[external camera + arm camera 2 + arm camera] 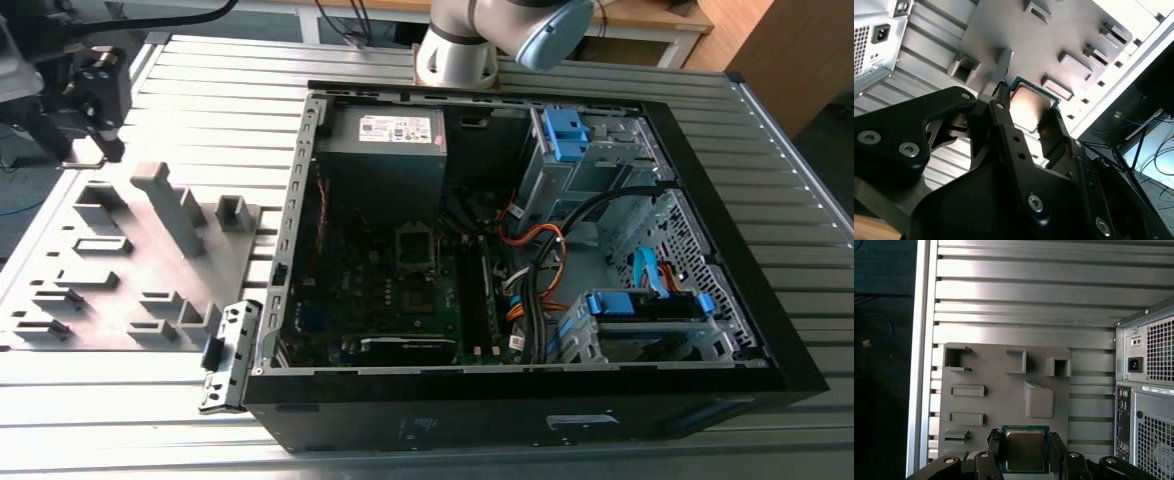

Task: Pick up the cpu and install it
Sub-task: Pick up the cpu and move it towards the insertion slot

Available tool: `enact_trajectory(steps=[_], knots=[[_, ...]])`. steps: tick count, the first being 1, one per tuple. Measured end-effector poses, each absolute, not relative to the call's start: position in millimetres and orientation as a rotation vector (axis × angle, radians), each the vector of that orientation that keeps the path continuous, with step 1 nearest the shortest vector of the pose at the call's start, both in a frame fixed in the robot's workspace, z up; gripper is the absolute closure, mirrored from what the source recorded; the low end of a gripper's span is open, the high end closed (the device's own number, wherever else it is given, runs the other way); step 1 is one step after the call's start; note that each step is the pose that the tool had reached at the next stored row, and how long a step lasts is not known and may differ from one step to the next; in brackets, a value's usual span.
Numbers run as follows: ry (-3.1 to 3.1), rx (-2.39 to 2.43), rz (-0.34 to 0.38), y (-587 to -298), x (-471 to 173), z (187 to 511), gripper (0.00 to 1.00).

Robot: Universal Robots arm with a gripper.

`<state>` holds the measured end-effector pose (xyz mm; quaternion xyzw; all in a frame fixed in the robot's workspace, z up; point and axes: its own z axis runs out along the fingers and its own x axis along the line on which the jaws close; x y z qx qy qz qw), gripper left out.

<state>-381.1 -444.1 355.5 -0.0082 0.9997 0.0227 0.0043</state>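
Black jointed gripper (1025, 456) is narrowed onto the cpu (1026, 449), w/ a finger on each of two opposite edges. Chip is flat and square, w/ a shiny silver-grey lid and thin green rim; it sits between the fingers in both wrist views. Behind it is a matte grey holder plate (999, 405) w/ moulded rectangular pockets & blocks. Plate lies on a ribbed aluminium table (1019, 290). Beside it is the open black PC case (467, 420), its rear perforated sheet metal.

A ribbed metal table (801, 180) catches light along its slats. Behind it in the exterior view stand a wooden cupboard (787, 60) and a white-legged desk (654, 22). In the first wrist view, dark floor (884, 405) lies beyond the table's edge
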Motion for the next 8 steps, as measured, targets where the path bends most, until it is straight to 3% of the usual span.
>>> enact_trajectory(steps=[8], knots=[[3.132,-0.026,0.071,-444,-352,355,0.53]])
